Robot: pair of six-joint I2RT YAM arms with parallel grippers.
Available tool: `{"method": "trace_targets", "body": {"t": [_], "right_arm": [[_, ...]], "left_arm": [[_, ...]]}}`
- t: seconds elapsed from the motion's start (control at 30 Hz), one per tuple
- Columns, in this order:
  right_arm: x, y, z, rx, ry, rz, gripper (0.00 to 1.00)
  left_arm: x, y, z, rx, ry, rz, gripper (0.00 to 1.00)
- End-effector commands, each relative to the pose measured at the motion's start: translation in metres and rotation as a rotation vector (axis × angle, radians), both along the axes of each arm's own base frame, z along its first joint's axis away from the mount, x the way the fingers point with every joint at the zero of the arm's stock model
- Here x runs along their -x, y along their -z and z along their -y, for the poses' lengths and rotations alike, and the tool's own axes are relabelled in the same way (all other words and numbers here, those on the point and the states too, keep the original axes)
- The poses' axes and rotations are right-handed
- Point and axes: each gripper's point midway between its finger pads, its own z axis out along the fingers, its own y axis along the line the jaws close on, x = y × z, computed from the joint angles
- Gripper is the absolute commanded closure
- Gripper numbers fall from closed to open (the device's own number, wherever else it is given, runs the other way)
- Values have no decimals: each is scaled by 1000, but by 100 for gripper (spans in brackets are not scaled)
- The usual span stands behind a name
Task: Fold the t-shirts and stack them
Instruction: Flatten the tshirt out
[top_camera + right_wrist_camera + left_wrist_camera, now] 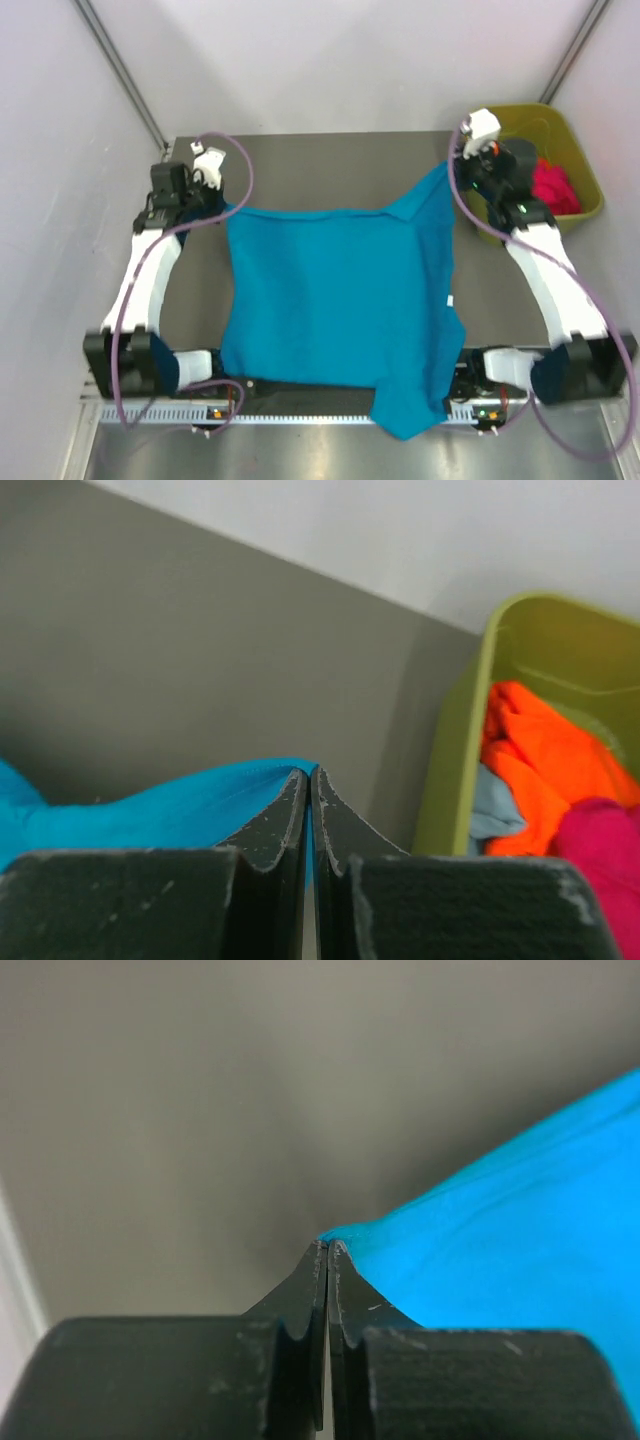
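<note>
**While Clamped at Both Far Corners, Held Up Over the Desk**

Beneath all else, dark grey desk [300, 165]. Covering most of its middle, teal-blue t-shirt [340, 300]: held up and fairly smooth, close to a straight line along the far edge between the two arms, peaked at the far right corner, draped past the desk's near edge at the near right.

At the far right, just beside that peak, olive-green tub [530, 110] with more t-shirts heaped inside. Toward its right wall, magenta-pink t-shirt [555, 185]. Against that, in the right wrist view, orange t-shirt [540, 760], plus a scrap of pale blue cloth [490, 805] tucked below the orange.

Stretched forward along the left side, left arm [145, 275], ending in the left pincer [327, 1245]. Pressed together on the shirt's far left corner, with only a thin fold of teal showing at the tips.

Stretched along the right side, right arm [560, 285], ending in the right pincer [308, 772]. Likewise squeezed together, on the far right corner, with teal cloth caught between the tips. Close to the tub's wall but apart from it.

Smallest of all, white label [450, 300] at the shirt's right edge.
</note>
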Motion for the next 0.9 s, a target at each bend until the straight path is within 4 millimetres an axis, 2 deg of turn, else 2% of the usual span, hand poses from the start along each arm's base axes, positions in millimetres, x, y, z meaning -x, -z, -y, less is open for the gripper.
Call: {"method": "trace_targets", "body": {"t": [0.0, 0.03, 0.07, 0.1, 0.13, 0.17, 0.2, 0.23, 0.27, 0.3, 0.33, 0.37, 0.4, 0.43, 0.47, 0.5, 0.53, 0.57, 0.6, 0.63, 0.67, 0.7, 0.73, 0.77, 0.8, 0.83, 0.87], "right_arm": [[-57, -24, -4, 3, -7, 114, 100], [-83, 15, -7, 13, -11, 18, 100], [-97, 28, -8, 11, -11, -20, 100], [-114, 21, -11, -4, -9, -17, 100], [-134, 65, -13, 2, -10, -119, 100], [-145, 75, -15, 3, -12, -142, 100], [-163, 66, -16, 4, -4, -118, 100], [-179, 105, -17, 15, 5, -194, 100], [-189, 113, -18, 20, 14, -202, 100], [-202, 110, -15, 36, 30, -181, 100], [-213, 134, -17, 53, 31, -208, 100], [-219, 142, -18, 68, 30, -212, 100], [-228, 137, -19, 87, 29, -188, 100], [-235, 157, -18, 97, 32, -218, 100], [-240, 162, -18, 98, 35, -217, 100], [-247, 161, -15, 101, 55, -203, 100], [-252, 174, -13, 107, 66, -214, 100], [-256, 176, -12, 109, 75, -209, 100], [-261, 173, -11, 110, 89, -194, 100], [-266, 179, -12, 112, 89, -192, 100], [-269, 180, -14, 109, 89, -185, 100], [-276, 172, -14, 108, 95, -161, 100], [-282, 176, -14, 105, 101, -149, 100], [-286, 175, -16, 99, 106, -135, 100], [-292, 165, -17, 94, 112, -105, 100], [-296, 169, -17, 92, 117, -101, 100], [-302, 161, -18, 83, 122, -67, 100]], "left_arm": [[-51, 11, 3, -29, 52, 85, 100], [-70, 28, 2, -34, 55, 60, 100], [-80, 35, 2, -42, 61, 49, 100], [-90, 40, 0, -46, 63, 42, 100], [-108, 50, 0, -53, 68, 29, 100], [-117, 54, -3, -66, 65, 27, 100], [-127, 57, -8, -80, 45, 27, 100], [-142, 62, -11, -87, 33, 21, 100], [-150, 65, -12, -90, 30, 18, 100], [-159, 77, -14, -94, 18, -7, 100], [-170, 67, -15, -92, 11, 17, 100], [-177, 68, -16, -89, -3, 15, 100], [-182, 70, -18, -88, -12, 13, 100], [-194, 71, -21, -92, -30, 15, 100], [-199, 74, -23, -93, -42, 11, 100], [-205, 90, -24, -95, -49, -11, 100], [-215, 85, -28, -102, -67, 5, 100], [-220, 89, -29, -100, -75, -1, 100], [-225, 103, -28, -99, -78, -24, 100], [-233, 96, -28, -100, -80, -4, 100], [-238, 97, -27, -105, -79, -2, 100], [-242, 107, -26, -110, -74, -14, 100], [-250, 101, -24, -115, -69, 6, 100], [-254, 105, -24, -125, -74, 4, 100], [-258, 114, -25, -130, -76, -5, 100], [-266, 105, -26, -132, -87, 25, 100], [-270, 107, -31, -137, -111, 28, 100]]}}
